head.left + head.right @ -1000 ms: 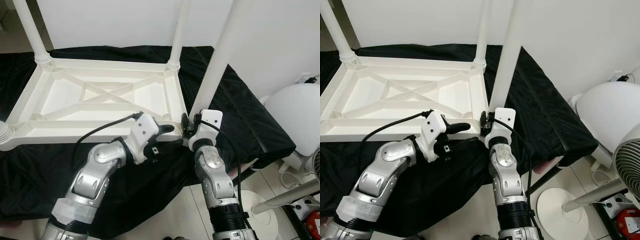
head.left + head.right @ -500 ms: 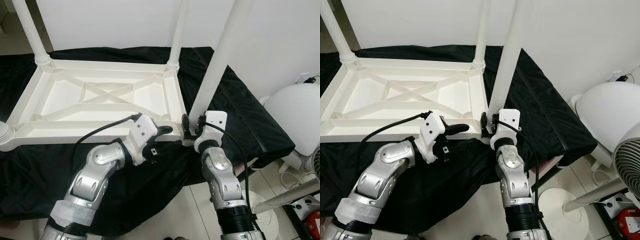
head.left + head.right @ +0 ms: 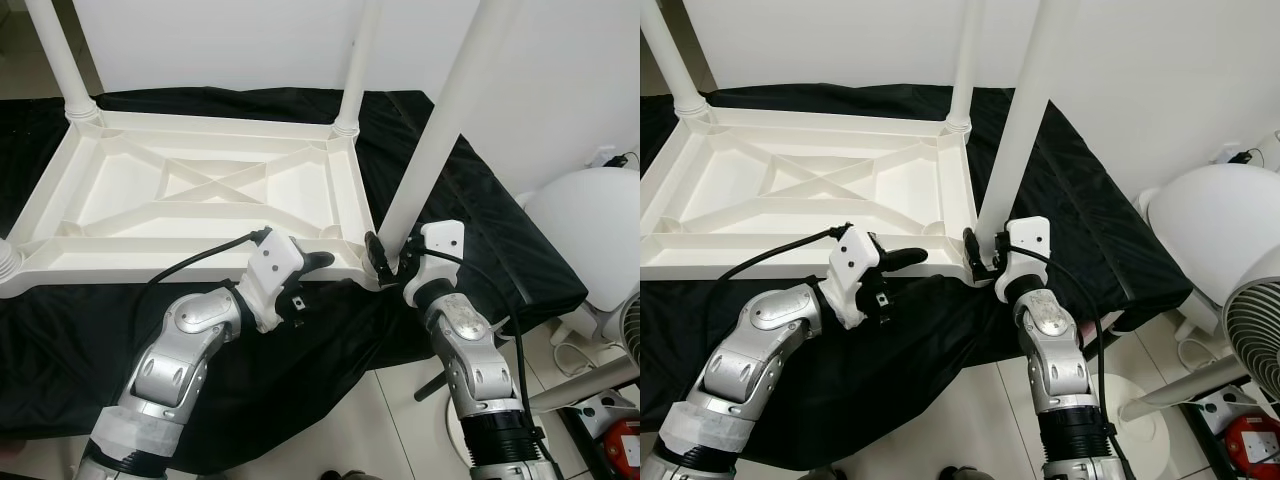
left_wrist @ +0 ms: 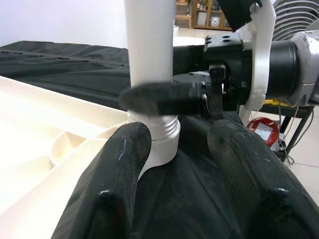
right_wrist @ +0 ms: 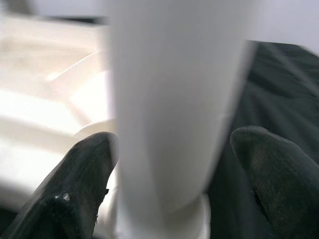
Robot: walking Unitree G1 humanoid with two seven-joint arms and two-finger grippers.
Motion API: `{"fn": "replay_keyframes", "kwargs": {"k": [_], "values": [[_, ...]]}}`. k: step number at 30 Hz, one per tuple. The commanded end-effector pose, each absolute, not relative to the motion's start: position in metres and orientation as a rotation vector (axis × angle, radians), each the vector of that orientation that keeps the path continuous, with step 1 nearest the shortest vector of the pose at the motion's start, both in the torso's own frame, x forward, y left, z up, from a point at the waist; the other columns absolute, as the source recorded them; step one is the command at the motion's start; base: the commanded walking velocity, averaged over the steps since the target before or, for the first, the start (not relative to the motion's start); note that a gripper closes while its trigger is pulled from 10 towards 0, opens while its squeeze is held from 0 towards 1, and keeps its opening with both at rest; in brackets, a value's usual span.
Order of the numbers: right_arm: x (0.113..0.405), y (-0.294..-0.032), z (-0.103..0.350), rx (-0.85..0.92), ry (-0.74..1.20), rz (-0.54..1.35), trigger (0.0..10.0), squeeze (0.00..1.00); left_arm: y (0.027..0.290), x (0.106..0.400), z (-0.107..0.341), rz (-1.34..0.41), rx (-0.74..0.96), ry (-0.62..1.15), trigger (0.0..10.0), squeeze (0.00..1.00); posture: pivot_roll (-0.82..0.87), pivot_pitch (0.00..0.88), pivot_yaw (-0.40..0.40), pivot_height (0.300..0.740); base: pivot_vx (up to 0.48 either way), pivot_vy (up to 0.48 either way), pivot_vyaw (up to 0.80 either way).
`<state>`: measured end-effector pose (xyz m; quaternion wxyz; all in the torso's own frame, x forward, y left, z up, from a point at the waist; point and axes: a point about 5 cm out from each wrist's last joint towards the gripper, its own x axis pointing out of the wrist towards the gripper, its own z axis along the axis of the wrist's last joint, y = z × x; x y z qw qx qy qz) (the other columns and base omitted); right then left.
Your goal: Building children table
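An upturned white plastic children's table top [image 3: 200, 200] is seen across the upper left and centre of the frame, lying on a black cloth [image 3: 470, 220] with its ribbed underside facing up. Two white legs stand at its far corners, one at upper left [image 3: 62, 62], one at upper centre [image 3: 358, 65]. At lower left of centre, the left gripper [image 3: 322, 262] is held against the table's near rim, its fingers [image 4: 114, 169] parted with nothing between them, aimed at the near right corner socket [image 4: 158, 135]. Right of centre, a third leg [image 3: 440, 120] rises slanted from that socket. Its base is straddled by the right gripper [image 3: 385, 262], whose fingers [image 5: 79, 179] sit on either side of the leg, open around it. At far right, a white fan [image 3: 590, 250] stands on the floor.

The leg is judged stiff, light and smooth, hence slippery; it is best gripped low, near the threaded collar, for turning it into the socket.
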<state>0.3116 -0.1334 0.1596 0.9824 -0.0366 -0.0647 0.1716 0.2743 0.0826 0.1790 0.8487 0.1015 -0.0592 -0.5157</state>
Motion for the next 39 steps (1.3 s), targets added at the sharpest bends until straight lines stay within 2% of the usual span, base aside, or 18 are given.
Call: {"fn": "replay_keyframes", "kwargs": {"k": [1,12,16,26,32,33,34,35,39], "values": [[0.312,-0.132,0.157,-0.111,-0.122,0.429,10.0,0.0,0.079,0.271,0.179,-1.077,0.224,-0.132,10.0,0.0,0.05,0.122,-0.094,0.74,0.0,0.0,0.0],[0.315,-0.139,0.151,-0.182,-0.092,0.534,10.0,0.0,0.083,0.274,0.183,-1.077,0.241,-0.139,10.0,0.0,0.06,0.119,-0.087,0.74,0.0,0.0,0.0],[0.322,-0.149,0.148,-0.239,-0.06,0.6,10.0,0.0,0.087,0.276,0.186,-1.06,0.25,-0.144,10.0,0.0,0.08,0.116,-0.088,0.74,0.0,0.0,0.0],[0.334,-0.15,0.147,-0.303,-0.059,0.707,10.0,0.0,0.088,0.276,0.187,-1.045,0.251,-0.142,10.0,0.0,0.09,0.117,-0.08,0.74,0.0,0.0,0.0],[0.344,-0.145,0.15,-0.311,-0.079,0.723,9.0,0.0,0.088,0.278,0.189,-1.047,0.255,-0.148,10.0,0.0,0.09,0.111,-0.064,0.74,0.0,0.0,0.0],[0.346,-0.144,0.15,-0.307,-0.079,0.721,6.7,0.0,0.088,0.279,0.19,-1.049,0.259,-0.15,10.0,0.0,0.09,0.11,-0.061,0.74,0.0,0.0,0.0],[0.347,-0.143,0.15,-0.304,-0.082,0.723,6.7,0.0,0.088,0.28,0.19,-1.049,0.259,-0.15,10.0,0.0,0.09,0.11,-0.061,0.74,0.0,0.0,0.0],[0.347,-0.142,0.149,-0.299,-0.081,0.727,0.0,0.0,0.088,0.28,0.191,-1.05,0.261,-0.151,10.0,0.0,0.09,0.111,-0.057,0.74,0.0,0.0,0.0],[0.345,-0.14,0.144,-0.287,-0.08,0.741,0.0,0.0,0.088,0.281,0.191,-1.054,0.261,-0.151,10.0,0.0,0.09,0.11,-0.055,0.74,0.0,0.0,0.0]]}}
